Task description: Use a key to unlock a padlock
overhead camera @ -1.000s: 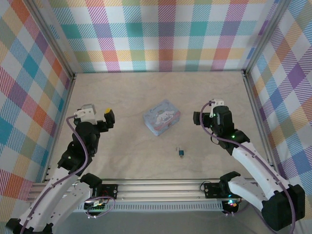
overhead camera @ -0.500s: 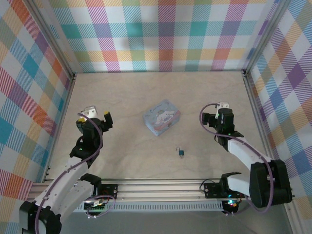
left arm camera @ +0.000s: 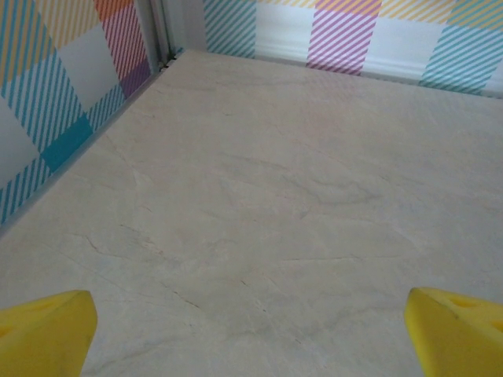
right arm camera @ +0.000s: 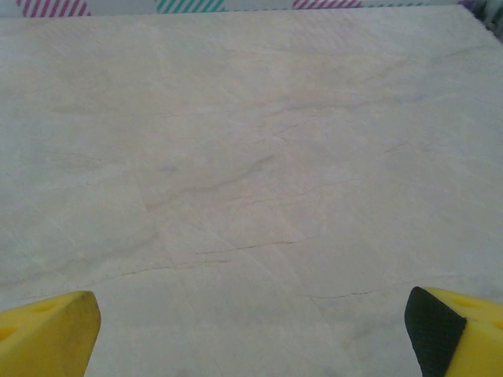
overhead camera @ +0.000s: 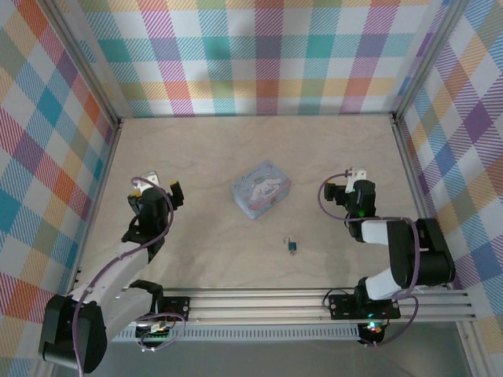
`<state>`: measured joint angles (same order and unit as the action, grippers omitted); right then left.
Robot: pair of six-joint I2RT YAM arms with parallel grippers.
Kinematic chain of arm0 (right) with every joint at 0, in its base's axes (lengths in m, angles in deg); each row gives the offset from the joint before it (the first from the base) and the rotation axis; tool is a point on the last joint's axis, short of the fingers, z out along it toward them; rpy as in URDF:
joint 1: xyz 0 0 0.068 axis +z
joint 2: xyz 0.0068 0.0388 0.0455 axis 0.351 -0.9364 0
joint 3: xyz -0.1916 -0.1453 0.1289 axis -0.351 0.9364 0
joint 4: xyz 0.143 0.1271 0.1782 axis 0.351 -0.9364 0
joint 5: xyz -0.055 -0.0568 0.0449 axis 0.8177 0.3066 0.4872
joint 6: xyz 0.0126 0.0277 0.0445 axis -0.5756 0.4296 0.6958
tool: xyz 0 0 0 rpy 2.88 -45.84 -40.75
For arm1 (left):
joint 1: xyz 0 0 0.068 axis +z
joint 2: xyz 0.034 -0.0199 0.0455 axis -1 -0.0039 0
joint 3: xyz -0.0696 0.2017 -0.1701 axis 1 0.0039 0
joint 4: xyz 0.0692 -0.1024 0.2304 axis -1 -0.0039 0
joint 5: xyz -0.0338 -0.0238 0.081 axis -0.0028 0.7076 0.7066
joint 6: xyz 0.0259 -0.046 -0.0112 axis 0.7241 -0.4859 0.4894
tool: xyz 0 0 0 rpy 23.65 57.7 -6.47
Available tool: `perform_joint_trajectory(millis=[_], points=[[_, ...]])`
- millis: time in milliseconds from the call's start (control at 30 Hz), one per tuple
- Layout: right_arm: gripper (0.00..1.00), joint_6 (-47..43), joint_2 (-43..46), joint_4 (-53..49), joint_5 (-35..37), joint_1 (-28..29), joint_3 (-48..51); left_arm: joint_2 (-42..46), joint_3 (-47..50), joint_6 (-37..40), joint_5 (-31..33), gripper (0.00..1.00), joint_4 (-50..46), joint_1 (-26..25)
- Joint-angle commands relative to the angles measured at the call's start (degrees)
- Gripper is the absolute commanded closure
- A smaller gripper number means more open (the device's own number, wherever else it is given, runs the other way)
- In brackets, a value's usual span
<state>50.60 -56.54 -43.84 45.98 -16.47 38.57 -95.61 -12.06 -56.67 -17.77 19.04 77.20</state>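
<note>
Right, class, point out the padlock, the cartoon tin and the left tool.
padlock (overhead camera: 291, 247): top view, on its dark blue body.
cartoon tin (overhead camera: 260, 188): top view, centre of its printed lid.
left tool (left arm camera: 251, 334): left wrist view, midway between its yellow fingertips.

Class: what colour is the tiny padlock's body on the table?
The tiny padlock has a dark blue-teal body, seen best in the top external view.

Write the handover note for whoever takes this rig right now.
Left hand: open, empty, above the table on its left side.
Right hand: open, empty, above the table on its right side.
Padlock: lying on the table between the arms, nearer the bases than the tin and apart from it. Key: too small to make out.
Done: nothing yet; padlock not held.
Left: locate the key, grip the padlock, unlock it.
</note>
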Motion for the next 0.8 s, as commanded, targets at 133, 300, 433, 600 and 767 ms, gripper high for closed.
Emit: perform_joint_trajectory(millis=[133,300,433,600,767], points=[[0.0,0.07,-2.35,5.29,-4.78,-2.04,-0.89,-4.1,1.19,1.49,-1.66,0.0,7.9,1.81],[0.0,0.89,-2.18,4.33,-7.0,-3.47,-1.24,-6.55,2.36,2.52,-3.04,0.0,11.89,2.38],[0.0,0.89,-2.2,4.35,-7.01,-3.52,-1.16,-9.62,3.33,4.31,-5.63,0.0,16.47,2.56],[0.0,0.84,-2.2,4.48,-6.97,-3.49,-1.14,-15.29,3.38,6.29,-8.56,0.0,22.31,2.56],[0.0,0.83,-2.2,4.57,-6.91,-3.46,-1.07,-20.59,3.77,7.6,-9.83,0.0,27.49,2.61]])
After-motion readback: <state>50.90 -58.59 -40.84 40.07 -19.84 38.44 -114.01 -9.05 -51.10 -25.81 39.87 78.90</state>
